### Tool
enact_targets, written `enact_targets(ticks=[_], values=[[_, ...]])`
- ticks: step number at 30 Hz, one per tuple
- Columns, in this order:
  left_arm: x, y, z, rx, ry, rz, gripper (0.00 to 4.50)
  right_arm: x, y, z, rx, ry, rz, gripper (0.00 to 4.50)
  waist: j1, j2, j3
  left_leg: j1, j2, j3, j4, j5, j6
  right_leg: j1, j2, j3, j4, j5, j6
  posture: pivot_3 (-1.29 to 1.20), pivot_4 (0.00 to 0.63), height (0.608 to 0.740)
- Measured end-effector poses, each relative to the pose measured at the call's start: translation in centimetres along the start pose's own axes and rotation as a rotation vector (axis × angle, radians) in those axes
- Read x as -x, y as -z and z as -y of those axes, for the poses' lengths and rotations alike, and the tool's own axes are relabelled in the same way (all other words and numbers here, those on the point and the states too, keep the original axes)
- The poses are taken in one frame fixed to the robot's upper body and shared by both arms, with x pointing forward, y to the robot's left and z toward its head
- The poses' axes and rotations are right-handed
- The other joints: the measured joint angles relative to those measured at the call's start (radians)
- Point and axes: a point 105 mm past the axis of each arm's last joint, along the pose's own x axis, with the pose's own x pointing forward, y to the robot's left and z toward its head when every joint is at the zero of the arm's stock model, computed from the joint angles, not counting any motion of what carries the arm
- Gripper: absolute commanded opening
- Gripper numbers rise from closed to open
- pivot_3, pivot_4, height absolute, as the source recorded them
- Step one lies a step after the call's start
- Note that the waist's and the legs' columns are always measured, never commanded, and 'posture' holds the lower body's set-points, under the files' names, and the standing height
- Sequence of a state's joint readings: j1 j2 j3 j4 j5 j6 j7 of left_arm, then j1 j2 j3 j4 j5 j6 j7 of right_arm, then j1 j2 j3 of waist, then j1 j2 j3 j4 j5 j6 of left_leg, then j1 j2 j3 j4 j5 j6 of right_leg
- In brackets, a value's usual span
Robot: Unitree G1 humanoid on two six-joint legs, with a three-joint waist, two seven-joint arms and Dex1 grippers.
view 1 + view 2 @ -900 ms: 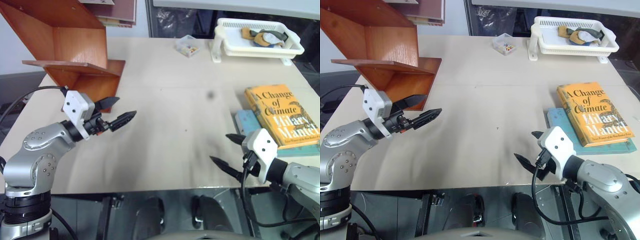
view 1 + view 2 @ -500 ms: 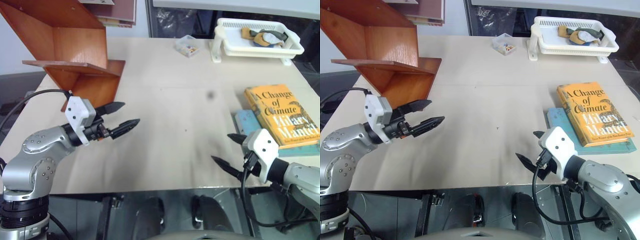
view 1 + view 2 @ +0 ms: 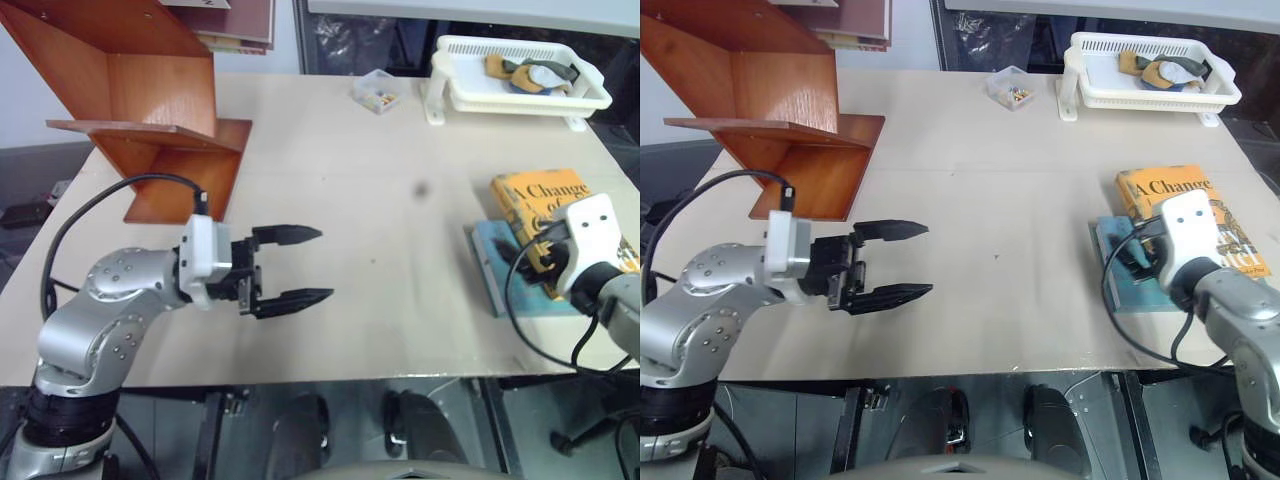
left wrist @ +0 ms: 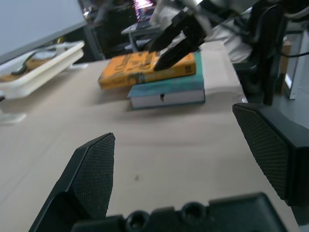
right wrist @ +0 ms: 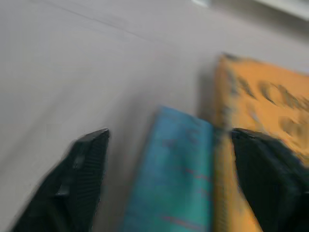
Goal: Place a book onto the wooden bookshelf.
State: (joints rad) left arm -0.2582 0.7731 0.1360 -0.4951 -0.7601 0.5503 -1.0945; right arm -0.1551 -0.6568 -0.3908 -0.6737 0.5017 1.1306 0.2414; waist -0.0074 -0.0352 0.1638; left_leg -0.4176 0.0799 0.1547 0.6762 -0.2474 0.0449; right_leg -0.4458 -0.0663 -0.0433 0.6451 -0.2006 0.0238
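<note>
The orange-yellow book (image 3: 530, 193) lies on a teal book (image 3: 489, 268) at the table's right edge. My right gripper (image 3: 1130, 252) hovers at the stack's near left corner. The right wrist view shows its fingers (image 5: 82, 176) open, with the teal cover and the orange book's edge (image 5: 260, 106) between and ahead of them. My left gripper (image 3: 325, 263) is open over the bare table middle, pointing right toward the books (image 4: 140, 67), with nothing between its fingers. The wooden bookshelf (image 3: 150, 90) stands at the far left.
A white plastic tray (image 3: 455, 95) holding small items sits at the far right. A small clear box (image 3: 377, 92) lies next to it. Other books (image 3: 240, 25) rest at the top of the shelf. The table edge runs close behind both arms.
My left gripper swung from beside the shelf toward the table middle and now points right. My right gripper moved forward from the near edge up to the stack of books.
</note>
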Motion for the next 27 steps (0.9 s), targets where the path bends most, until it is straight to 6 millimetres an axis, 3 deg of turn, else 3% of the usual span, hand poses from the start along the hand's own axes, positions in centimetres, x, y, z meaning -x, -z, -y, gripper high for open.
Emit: enact_targets(ticks=[1,2,3,5,6,8,11,18,27], values=[[-0.3,-0.2,0.0,-0.006,0.008,0.005,4.50,-0.1,-0.1,1.0,-0.018,0.038,-0.001,2.16,-0.001,0.000,0.000,0.000,0.000,0.000,0.000,0.000,0.000,0.000,0.000,0.000,0.000,0.000,0.000,0.00,0.150,0.740],[-0.6,-0.3,0.0,-0.014,0.019,0.011,4.50,-0.2,-0.4,2.5,-0.036,0.091,0.000,1.93,-0.002,0.000,0.000,0.000,0.000,0.000,0.000,0.000,0.000,0.000,0.000,0.000,0.000,0.000,0.000,0.00,0.150,0.740],[-0.8,-0.4,0.0,-0.020,0.023,0.015,4.50,-0.2,-0.6,3.8,-0.038,0.136,-0.008,1.20,-0.003,0.000,0.000,0.000,0.000,0.000,0.000,0.000,0.001,0.000,0.000,0.000,0.000,0.000,0.000,0.00,0.150,0.740],[-1.1,-0.5,-0.1,-0.025,0.030,0.021,4.50,-0.4,-0.6,6.2,-0.038,0.224,-0.039,0.23,-0.005,0.000,0.000,0.000,0.000,0.000,0.000,0.000,0.001,0.000,0.000,0.001,0.000,0.000,0.000,0.00,0.150,0.740],[-1.2,-0.4,-0.1,-0.026,0.035,0.023,4.50,-0.4,-0.5,7.4,-0.043,0.265,-0.055,0.09,-0.005,0.000,0.000,0.000,0.000,0.000,0.000,0.000,0.001,0.000,0.000,0.001,0.000,0.000,0.000,0.00,0.150,0.740],[-1.6,-0.3,-0.1,-0.024,0.045,0.027,4.50,-1.0,-0.1,11.3,-0.078,0.408,-0.111,0.09,-0.007,0.000,0.000,0.001,0.000,0.001,0.000,0.000,0.001,0.000,0.000,0.001,0.000,0.000,0.000,0.00,0.150,0.740],[-1.8,-0.6,-0.2,-0.042,0.046,0.030,4.50,-2.2,0.2,14.0,-0.176,0.488,-0.158,0.09,-0.012,0.001,0.000,0.001,0.000,0.001,0.000,0.000,0.000,0.000,0.001,0.002,0.000,0.002,0.004,0.00,0.150,0.740],[-1.8,-0.5,-0.4,-0.038,0.020,0.034,4.50,-4.4,1.5,16.3,-0.344,0.516,-0.243,0.09,-0.010,0.001,0.001,0.001,0.000,0.002,-0.001,0.001,-0.001,0.000,0.001,0.002,-0.001,0.003,0.005,0.00,0.150,0.740],[-1.7,-0.4,-0.3,-0.037,-0.015,0.033,4.50,-6.9,3.0,17.3,-0.447,0.539,-0.307,0.09,-0.010,0.002,0.001,0.000,0.000,0.003,-0.001,0.001,-0.001,0.000,0.001,0.002,-0.001,0.003,0.005,0.00,0.150,0.740]])
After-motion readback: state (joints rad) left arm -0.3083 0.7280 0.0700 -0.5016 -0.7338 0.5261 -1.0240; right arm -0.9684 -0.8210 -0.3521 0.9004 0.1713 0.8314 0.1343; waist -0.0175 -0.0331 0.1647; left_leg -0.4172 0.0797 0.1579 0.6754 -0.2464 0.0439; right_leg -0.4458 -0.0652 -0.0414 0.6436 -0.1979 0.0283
